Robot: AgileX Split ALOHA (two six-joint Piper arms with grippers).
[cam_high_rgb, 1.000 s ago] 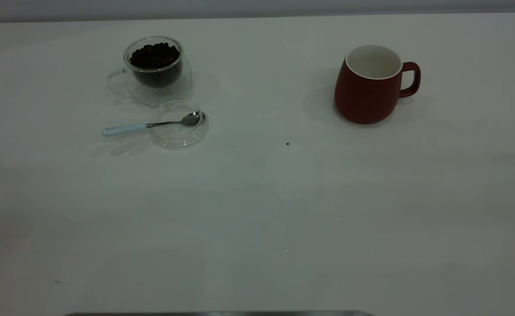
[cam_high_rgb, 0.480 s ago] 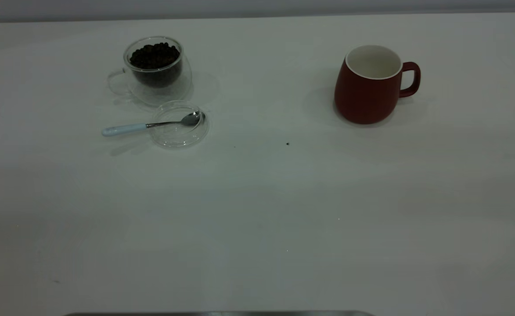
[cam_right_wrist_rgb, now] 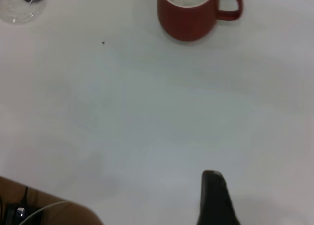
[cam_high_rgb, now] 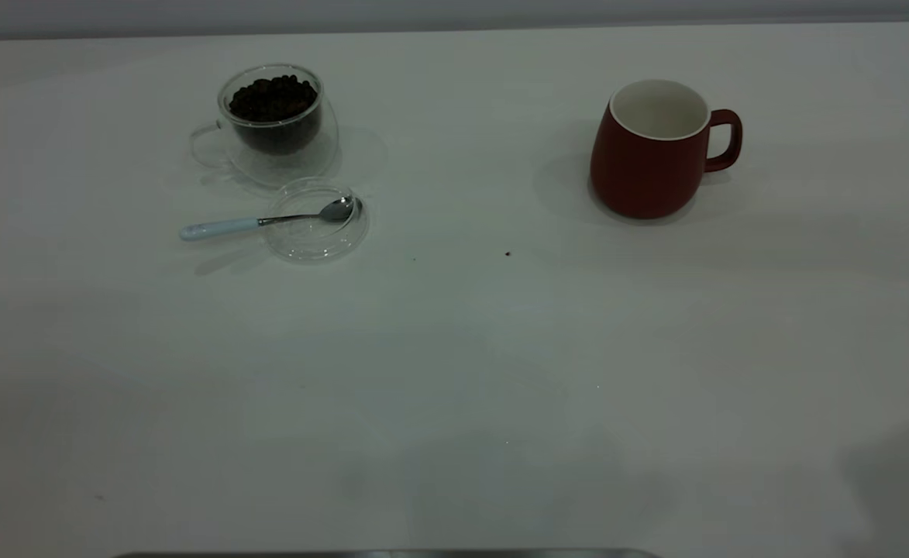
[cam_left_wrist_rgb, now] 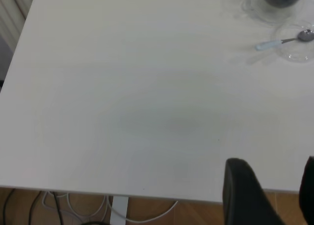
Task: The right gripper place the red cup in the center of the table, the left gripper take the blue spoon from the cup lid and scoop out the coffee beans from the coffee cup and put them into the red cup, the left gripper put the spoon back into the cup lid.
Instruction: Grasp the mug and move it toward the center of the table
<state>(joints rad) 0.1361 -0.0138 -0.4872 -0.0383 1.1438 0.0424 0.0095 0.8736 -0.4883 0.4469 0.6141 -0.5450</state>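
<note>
The white bench carries everything, and its wide middle is bare, which is where we judge the mug is meant to go. Neither arm shows in the exterior view. The left hand hangs over the near edge of the bench, well apart from the glassware, its two dark fingers spread with nothing between them. We read that as waiting for its turn with the spoon. The right hand shows only as one dark part near its own side of the bench, well short of the mug; we cannot tell how far open it is, and we see nothing in its hold. The red cup stands upright and empty at the far right, handle turned outward to the right, so the first step is not yet done. The coffee cup stands upright at the far left, handle to the left. The cup lid lies flat just in front of it, serving as a rest. The blue spoon has its bowl inside the lid and its pale handle sticking out leftward over the rim, which leaves the handle free for a grasp. The coffee beans fill the glass nearly to the brim. A tiny dark speck lies on the bench between the lid and the mug.
</note>
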